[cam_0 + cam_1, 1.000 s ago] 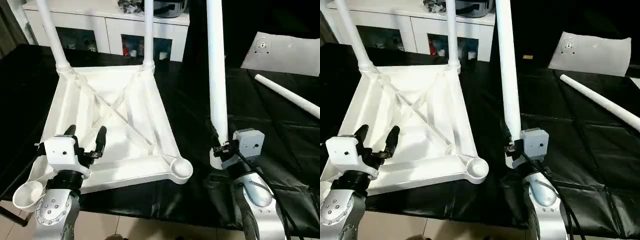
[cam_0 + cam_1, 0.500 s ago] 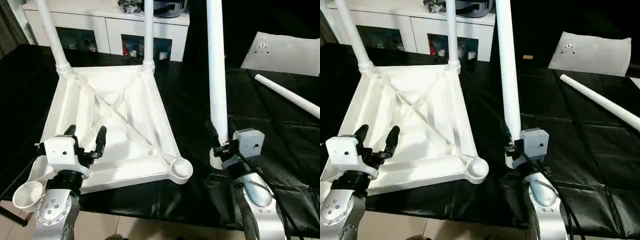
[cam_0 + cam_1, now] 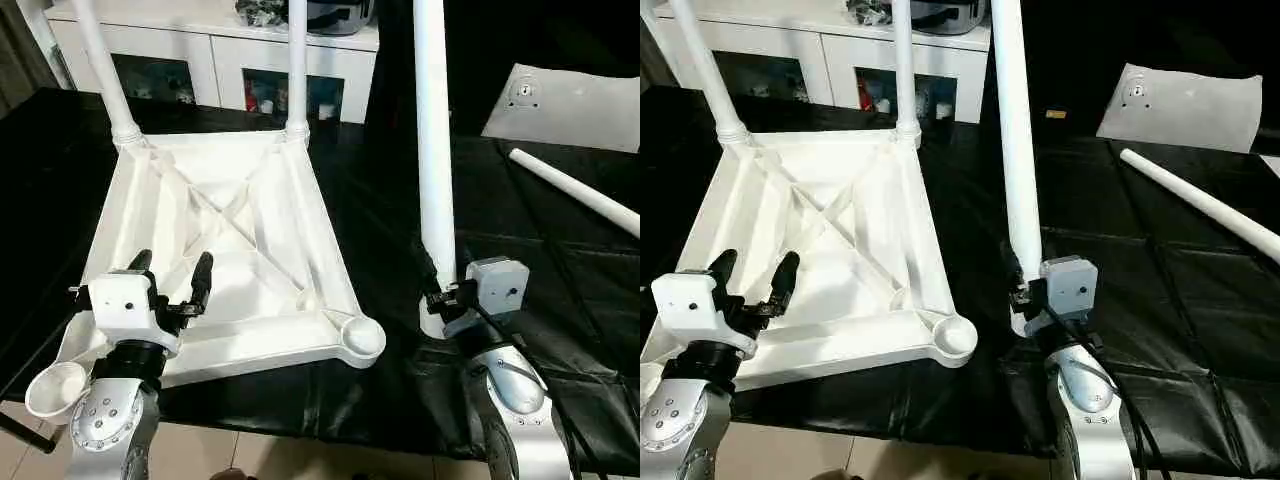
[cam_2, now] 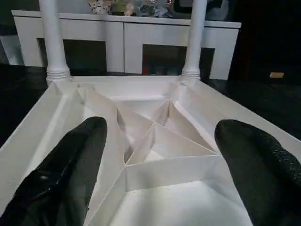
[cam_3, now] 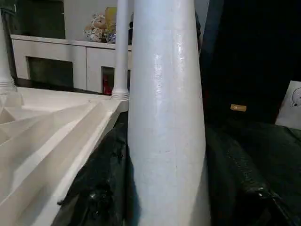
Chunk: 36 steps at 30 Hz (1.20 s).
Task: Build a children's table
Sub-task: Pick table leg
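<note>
Left eye view: the tabletop [image 3: 225, 250] lies upside down on the black-covered table [image 3: 560, 290], ribbed underside up, so its corner sockets face upward to take legs. Two fitted legs [image 3: 296, 60] stand in the far corners. The near right socket [image 3: 362, 337] and the near left socket [image 3: 55, 385] are empty. The left tool [image 3: 172, 275] hovers over the near rim with its black fingers spread wide, pinching nothing; it seems placed to steady the tabletop. The right tool [image 3: 447, 296] is closed around the thick lower end of a third leg [image 3: 432, 140], holding it upright just right of the tabletop, its base in the air above the black cover, probably ready to be carried to the near right socket.

Right eye view: the same layout. A loose fourth leg [image 3: 1200, 205] lies on the table at far right, well apart from the tabletop, beside a flat white panel [image 3: 1185, 105] that plays no part yet.

Left wrist view: the two spread fingers [image 4: 70, 165] frame the crossed ribs, with the two fitted legs rising at the far corners before a white cabinet [image 4: 127, 42].

Right wrist view: the held leg stands close and upright between the black fingers [image 5: 101, 188], which press on both sides, with the tabletop's rim just beside it.
</note>
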### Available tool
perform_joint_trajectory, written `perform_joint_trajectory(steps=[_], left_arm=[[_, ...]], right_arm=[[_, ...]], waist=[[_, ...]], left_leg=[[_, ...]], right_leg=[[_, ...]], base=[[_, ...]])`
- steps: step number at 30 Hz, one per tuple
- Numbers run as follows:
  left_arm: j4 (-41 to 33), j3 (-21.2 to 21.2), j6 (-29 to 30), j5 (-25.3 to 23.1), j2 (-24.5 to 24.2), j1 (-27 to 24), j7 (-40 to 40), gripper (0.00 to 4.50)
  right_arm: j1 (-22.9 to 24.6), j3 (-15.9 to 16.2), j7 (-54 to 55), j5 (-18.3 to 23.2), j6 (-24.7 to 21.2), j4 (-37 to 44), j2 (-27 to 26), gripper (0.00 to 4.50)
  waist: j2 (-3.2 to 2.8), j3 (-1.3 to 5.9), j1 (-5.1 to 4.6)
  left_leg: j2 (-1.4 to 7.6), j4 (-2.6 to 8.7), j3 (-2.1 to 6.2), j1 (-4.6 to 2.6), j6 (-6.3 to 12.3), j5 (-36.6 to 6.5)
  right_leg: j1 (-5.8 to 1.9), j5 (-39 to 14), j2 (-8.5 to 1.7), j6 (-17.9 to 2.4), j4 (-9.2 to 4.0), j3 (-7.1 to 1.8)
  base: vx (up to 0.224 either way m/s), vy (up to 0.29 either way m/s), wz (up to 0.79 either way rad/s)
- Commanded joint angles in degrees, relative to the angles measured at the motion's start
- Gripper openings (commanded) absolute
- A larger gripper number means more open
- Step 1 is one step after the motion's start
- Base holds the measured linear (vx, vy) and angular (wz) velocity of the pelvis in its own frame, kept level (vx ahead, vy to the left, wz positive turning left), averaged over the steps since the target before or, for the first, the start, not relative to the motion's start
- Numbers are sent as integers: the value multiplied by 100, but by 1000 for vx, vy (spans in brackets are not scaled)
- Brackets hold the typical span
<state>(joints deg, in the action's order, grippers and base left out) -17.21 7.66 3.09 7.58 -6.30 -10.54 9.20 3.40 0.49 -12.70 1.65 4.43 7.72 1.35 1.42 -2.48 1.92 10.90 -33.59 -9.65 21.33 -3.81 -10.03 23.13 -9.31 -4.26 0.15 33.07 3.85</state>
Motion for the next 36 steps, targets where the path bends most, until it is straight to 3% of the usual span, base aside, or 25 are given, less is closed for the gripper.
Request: perform_joint_trajectory(steps=[1,36], left_arm=[[29,-10,-53,0,-2,43,-1,409],[29,-10,-53,0,-2,43,-1,409]], right_arm=[[-51,-5,13,46,-36,-5,26,185],[-51,-5,13,46,-36,-5,26,185]], waist=[[-43,224,6],[-39,224,4]], left_leg=[[169,491,113,-71,-21,-2806],[168,489,111,-69,-16,-2795]], right_leg=[[-102,-2914,-268,-93,-538,-211],[-99,-2920,-266,-91,-538,-212]], base=[[0,0,0],[0,0,0]])
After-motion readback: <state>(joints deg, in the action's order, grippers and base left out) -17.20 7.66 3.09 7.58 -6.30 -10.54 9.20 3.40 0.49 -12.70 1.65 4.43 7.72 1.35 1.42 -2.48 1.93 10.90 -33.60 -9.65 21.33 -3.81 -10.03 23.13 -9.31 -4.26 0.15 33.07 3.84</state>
